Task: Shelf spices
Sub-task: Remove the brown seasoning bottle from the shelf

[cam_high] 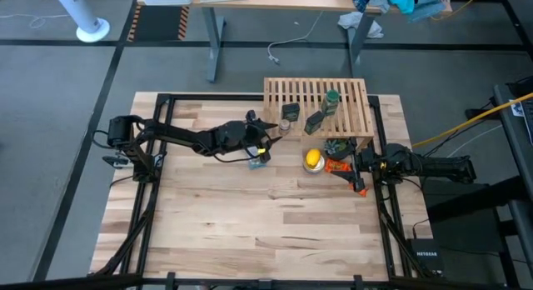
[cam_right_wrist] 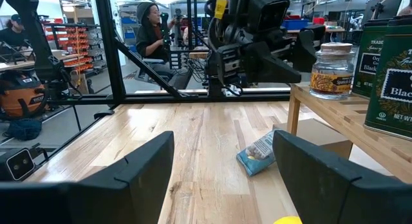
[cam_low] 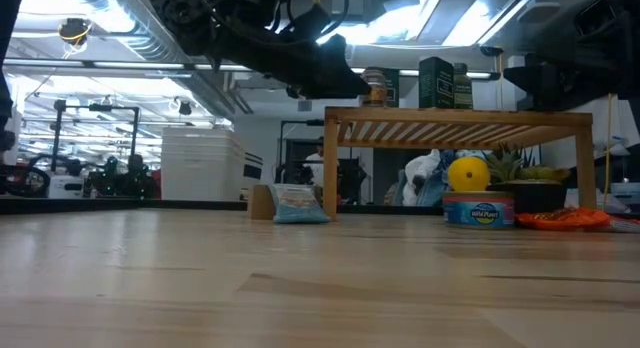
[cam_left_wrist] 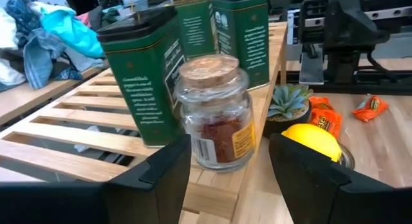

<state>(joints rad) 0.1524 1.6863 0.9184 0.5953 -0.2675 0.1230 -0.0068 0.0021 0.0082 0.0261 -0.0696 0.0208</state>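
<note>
Spices: one glass jar (cam_left_wrist: 215, 114), two tins (cam_left_wrist: 145, 73), one green bottle (cam_high: 331, 99) on shelf (cam_high: 354, 115); left tool (cam_left_wrist: 228, 176) wide, empty.

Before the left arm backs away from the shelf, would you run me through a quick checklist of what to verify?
1. Glass jar upright on the shelf: ok, cork on top.
2. Left gripper clear of the jar: ok, fingers stand open either side with gaps showing.
3. Jar away from the shelf's edge: not ok, it sits close to the front corner.
4. Neighbouring green tin standing: ok, upright right beside the jar; whether they touch, cannot tell.
5. Right gripper out of the way: ok, waiting open near the table's right edge.
6. All four spices shelved: ok; the green bottle and second tin are on the slats too.
</note>
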